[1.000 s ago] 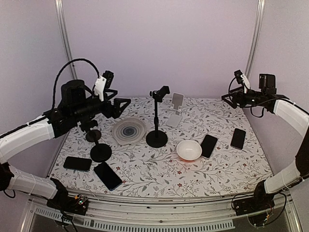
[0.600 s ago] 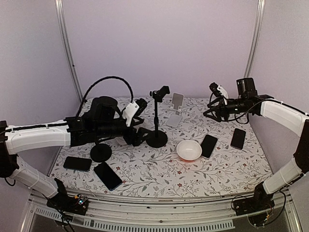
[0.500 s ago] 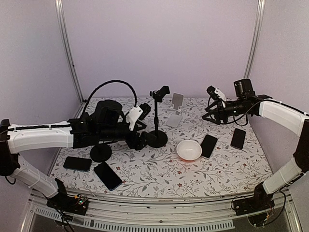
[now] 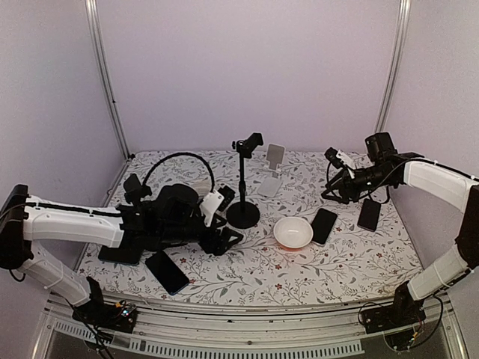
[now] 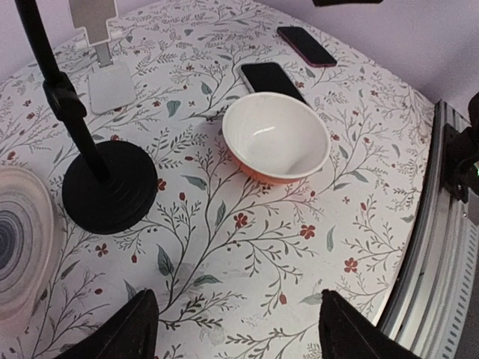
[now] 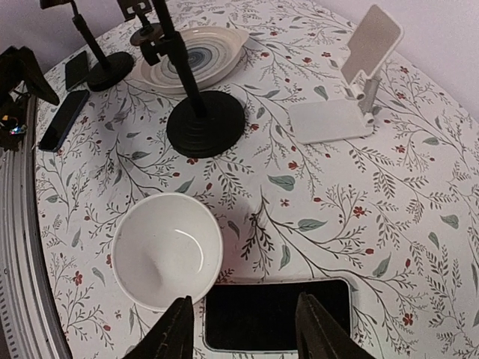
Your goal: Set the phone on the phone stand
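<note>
We see the left gripper [image 5: 232, 336] wide and empty, bowl [image 5: 275, 138] at its 12 o'clock; the right gripper [image 6: 247, 336] hangs part-open, empty, over the phone [image 6: 277, 314].

Matt printed floral covering, smooth and cloth-like, over the counter [image 5: 247, 247]. Glossy white glaze inside the bowl [image 5: 277, 142], orange-red outside, with a bright highlight on the inner wall. Smooth black glassy sheen on the phone [image 6: 277, 314]. Matt white plastic on the phone stand [image 6: 352, 82]. Dull black finish on the round stand base [image 6: 206, 123]. Shiny, ringed surface on the plate [image 6: 191, 52]. Matt black plastic on the fingers [image 5: 131, 333] of the left claw [image 5: 233, 325]. Ribbed grey metal along the edge rail [image 5: 419, 247].
</note>
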`<state>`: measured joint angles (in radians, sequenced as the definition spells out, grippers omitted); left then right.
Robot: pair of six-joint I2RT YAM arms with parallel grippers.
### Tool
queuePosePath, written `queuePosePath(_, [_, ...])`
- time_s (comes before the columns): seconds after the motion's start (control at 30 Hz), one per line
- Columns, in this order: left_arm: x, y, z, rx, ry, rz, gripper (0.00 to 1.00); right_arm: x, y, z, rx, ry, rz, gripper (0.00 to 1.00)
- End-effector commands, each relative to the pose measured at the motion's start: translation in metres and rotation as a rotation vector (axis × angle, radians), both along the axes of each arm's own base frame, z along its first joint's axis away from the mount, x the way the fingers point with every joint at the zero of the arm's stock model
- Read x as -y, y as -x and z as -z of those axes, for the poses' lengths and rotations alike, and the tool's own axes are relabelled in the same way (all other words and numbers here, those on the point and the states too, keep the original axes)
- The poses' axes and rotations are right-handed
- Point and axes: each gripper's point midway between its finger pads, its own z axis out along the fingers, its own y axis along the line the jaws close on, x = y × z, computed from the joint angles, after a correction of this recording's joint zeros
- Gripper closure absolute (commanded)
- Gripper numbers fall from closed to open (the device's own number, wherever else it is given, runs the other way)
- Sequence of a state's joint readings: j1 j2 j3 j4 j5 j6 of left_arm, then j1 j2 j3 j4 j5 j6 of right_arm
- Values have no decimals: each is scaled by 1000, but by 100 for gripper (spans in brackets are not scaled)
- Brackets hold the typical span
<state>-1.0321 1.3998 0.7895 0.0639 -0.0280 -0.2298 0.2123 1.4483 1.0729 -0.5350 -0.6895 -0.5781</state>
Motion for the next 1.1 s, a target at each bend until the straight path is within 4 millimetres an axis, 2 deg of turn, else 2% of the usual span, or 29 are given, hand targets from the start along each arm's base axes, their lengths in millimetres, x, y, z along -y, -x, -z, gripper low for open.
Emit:
queuePosePath(0.0, [10,4,-5,73,7,-25,24,30,-9,2,-45,14,118,53])
queuePosePath(0.2, [22,14,15,110,-65,10,24,60,-13,38,-59,200,217,53])
queuePosePath(0.47, [48,30,25,81,-84,78,23,69,-14,84,-236,272,270,52])
queuePosePath(0.53, [52,31,29,73,-101,97,23,65,-12,91,-282,262,254,49])
queuePosePath(0.67, [58,26,41,89,-165,110,19,64,-15,100,-289,266,234,32])
queuePosePath(0.8, [60,20,52,92,-222,96,14,58,-21,104,-312,267,228,24])
queuePosePath(0.9, [62,17,56,92,-235,92,14,57,-14,109,-348,302,215,30])
queuePosePath(1.07, [62,14,55,91,-232,73,14,66,-5,125,-380,366,218,47])
